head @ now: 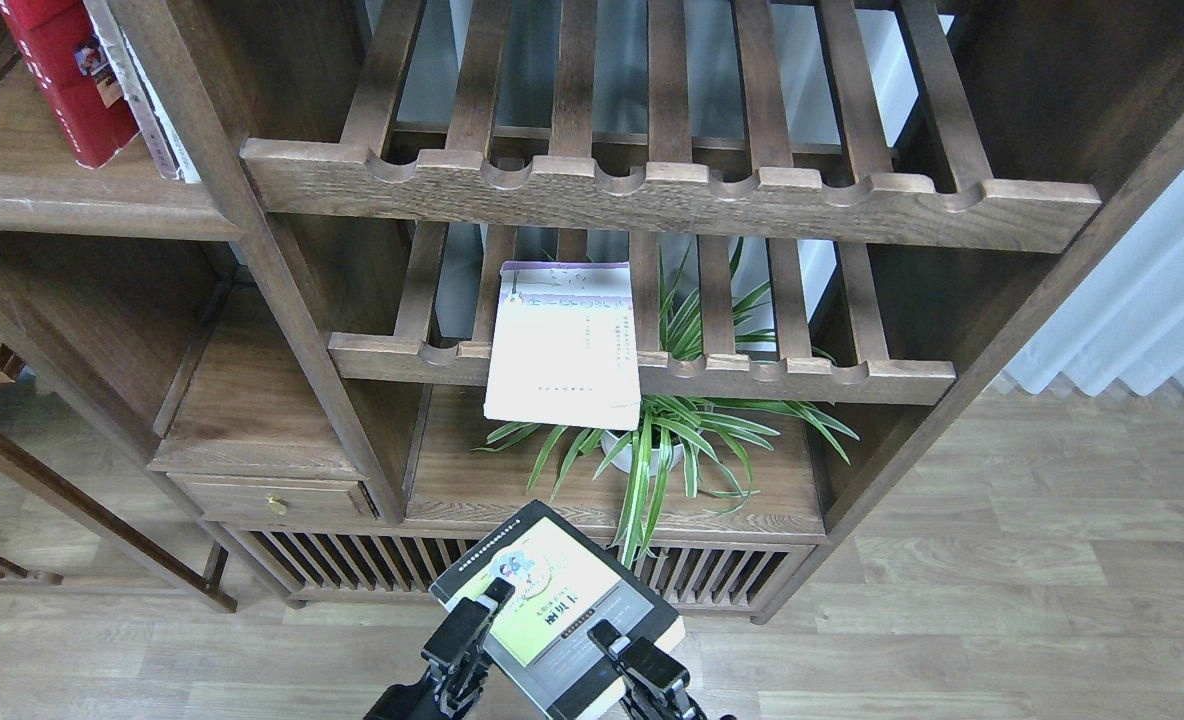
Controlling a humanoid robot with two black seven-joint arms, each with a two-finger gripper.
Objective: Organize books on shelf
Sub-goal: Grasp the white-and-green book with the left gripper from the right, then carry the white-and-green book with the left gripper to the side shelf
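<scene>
At the bottom of the head view, a thick yellow-green book [552,610] with a black-grey border lies cover-up between two black grippers [472,622]. One gripper presses its left edge and the other its right edge, so these are the left and right grippers, each holding one side of the book. Only the tips show at the frame edge. The book hangs in front of the cabinet's low slatted base, above the wooden floor [1002,600].

A thin pale lavender-white book [564,345] lies on the lower slatted rack [782,375], its front edge overhanging the scalloped rail. Below it a spider plant [687,440] stands in a white pot.

At upper left, a worn red book [67,85] leans on the solid dark-brown shelf [62,200], with a thinner pale-spined volume [142,95] touching its right side.
</scene>
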